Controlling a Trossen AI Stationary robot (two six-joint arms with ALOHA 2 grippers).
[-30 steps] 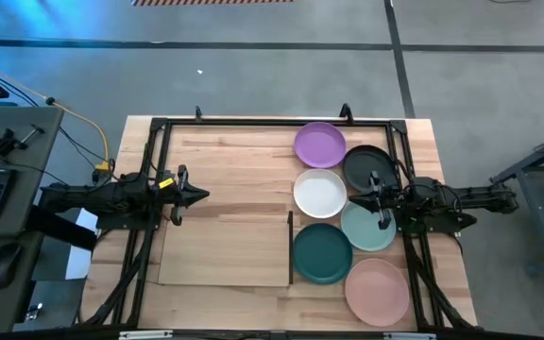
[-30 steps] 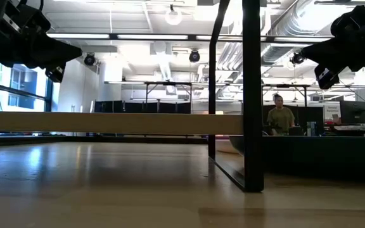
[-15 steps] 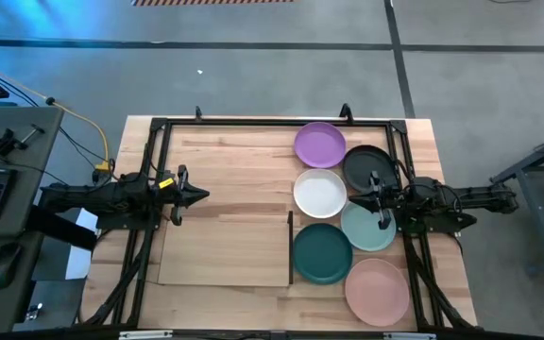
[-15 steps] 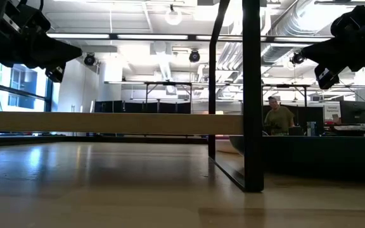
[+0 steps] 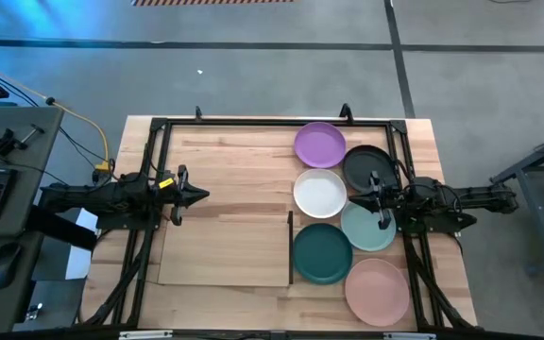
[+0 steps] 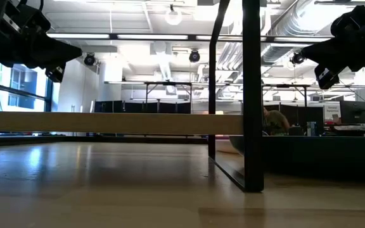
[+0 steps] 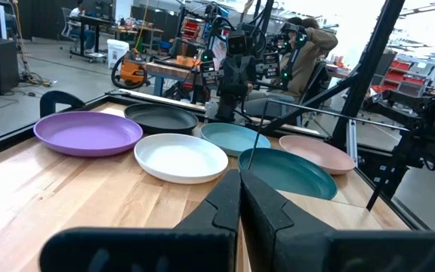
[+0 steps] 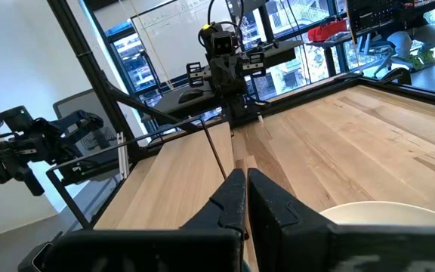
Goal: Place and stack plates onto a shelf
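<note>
Your tabletop (image 5: pixel 244 151) carries the shelf (image 5: pixel 223 247), which stands near the front edge with its dark strip (image 5: pixel 290 247) on the side toward the plates. Beyond that strip sit all six plates, none on the shelf: dark teal plate (image 5: pixel 322 252) touches the strip, white plate (image 5: pixel 320 192) lies just behind it, purple plate (image 5: pixel 319 144) farther back. Pale mint plate (image 5: pixel 366 228), black plate (image 5: pixel 365 168) and pink plate (image 5: pixel 377 290) form the outer column. Your left gripper (image 5: pixel 199 195) hangs level behind the shelf's back edge, fingers pressed together. Your right gripper (image 5: pixel 370 196) reaches level across from the far side, over the mint and black plates, fingers also together, holding nothing.
</note>
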